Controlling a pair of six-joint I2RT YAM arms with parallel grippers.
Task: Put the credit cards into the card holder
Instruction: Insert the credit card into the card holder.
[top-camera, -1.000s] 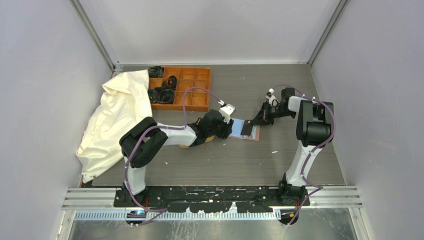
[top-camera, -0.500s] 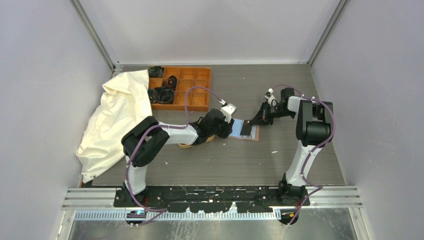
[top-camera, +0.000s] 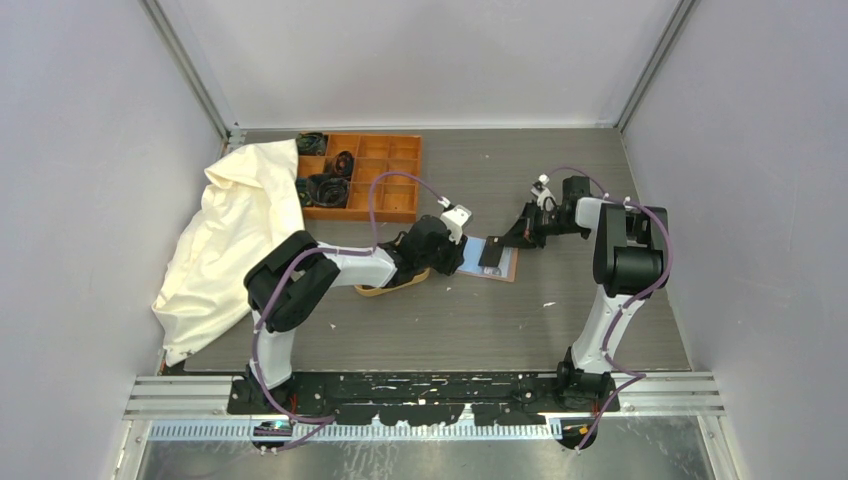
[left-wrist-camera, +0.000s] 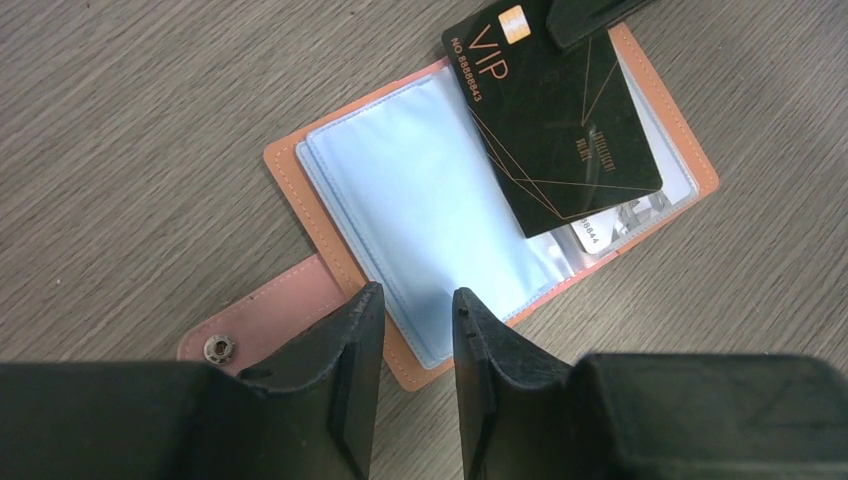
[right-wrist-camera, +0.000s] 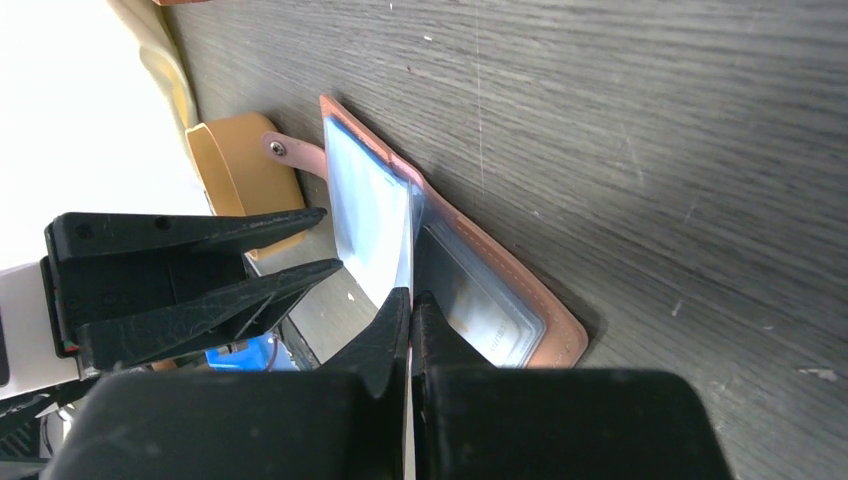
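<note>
Clamping a black card (left-wrist-camera: 560, 130) in my right pincer (right-wrist-camera: 410, 297) over the right half of the open card holder (left-wrist-camera: 400, 210); my left pincer (left-wrist-camera: 415, 295) stands apart, perhaps touching its lower edge.

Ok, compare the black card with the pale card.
The black card is dark with gold VIP lettering; the pale card is whitish. The black card is pinched by the right gripper and lies askew over the open holder; the pale card sits tucked inside it, mostly covered. Both are at the same half of the holder.
</note>
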